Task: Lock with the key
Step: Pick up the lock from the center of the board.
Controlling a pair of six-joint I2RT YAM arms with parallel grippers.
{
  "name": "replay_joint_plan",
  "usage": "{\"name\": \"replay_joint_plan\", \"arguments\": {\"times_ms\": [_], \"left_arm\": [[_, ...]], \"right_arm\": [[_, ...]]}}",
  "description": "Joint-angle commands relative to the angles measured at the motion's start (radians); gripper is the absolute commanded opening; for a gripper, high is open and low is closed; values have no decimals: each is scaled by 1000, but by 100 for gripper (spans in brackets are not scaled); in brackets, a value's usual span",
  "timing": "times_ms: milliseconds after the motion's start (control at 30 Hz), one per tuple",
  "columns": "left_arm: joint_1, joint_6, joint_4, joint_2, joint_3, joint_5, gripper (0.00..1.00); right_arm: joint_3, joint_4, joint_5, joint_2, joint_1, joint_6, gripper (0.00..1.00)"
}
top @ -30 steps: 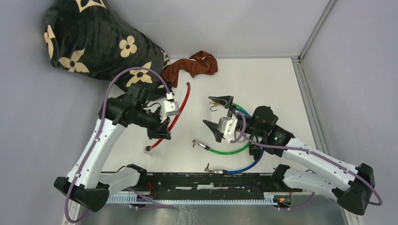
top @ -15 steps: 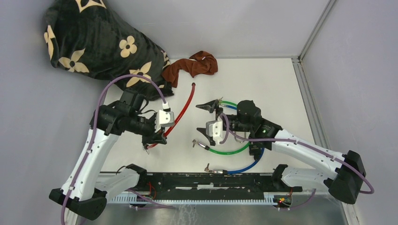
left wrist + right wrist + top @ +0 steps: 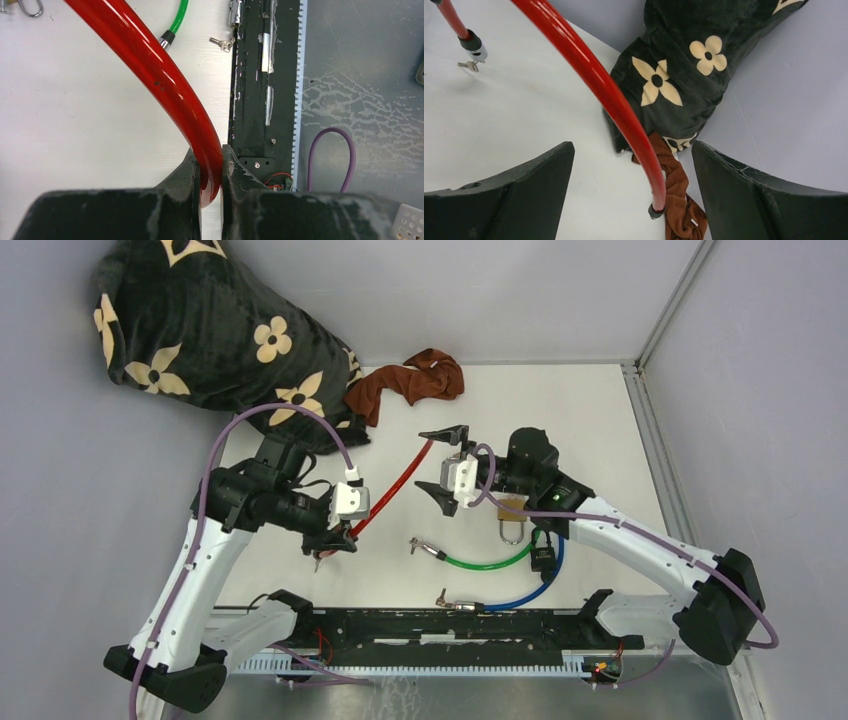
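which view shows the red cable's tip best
Right wrist: the red cable ends in a capped tip, close and clear. Top external shows it small. Left wrist shows only the stretch pinched in the left end effector.

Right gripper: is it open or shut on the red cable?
Open. The right gripper has its jaws wide apart, and the red cable passes between them untouched.
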Motion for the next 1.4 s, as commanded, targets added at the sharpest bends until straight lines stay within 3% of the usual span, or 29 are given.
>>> {"name": "replay_joint_plan", "arguments": {"times_ms": [0,100,233,367,467,600,667,733,800,900,967,1067,1367], "left_arm": [[-1,74,28,-25,6,64,2],[-1,85,29,-40,-1,70,2],[-1,100,26,-54,-13,84,2],[-1,111,25,-62,-15,105,2],[-1,120,25,-65,-5,113,2],[0,117,28,-73,-1,120,2],[-1,82,48,-76,-2,125,2],[-1,-28,112,-85,-18,133,2],[-1,-201,285,-121,-69,115,5],[-1,-526,622,-222,-208,-3,28],[-1,-632,792,-314,-317,-92,42],[-1,-697,957,-417,-452,-133,55],[-1,-775,1068,-452,-630,-152,63]], "right_arm": [[83,8,-31,57,-1,-14,91],[86,23,-34,82,-12,-10,85],[81,97,-98,109,-44,63,70],[93,134,-109,144,-50,92,67],[114,146,-123,170,-52,106,59],[129,136,-139,188,-56,125,28],[132,120,-132,183,-63,158,0],[128,117,-106,166,-77,233,0],[125,106,-65,140,-91,324,0],[125,30,13,85,-101,445,0],[116,-29,53,46,-101,500,0],[102,-129,98,-4,-102,557,0],[181,-322,158,-111,-116,610,0]]}}
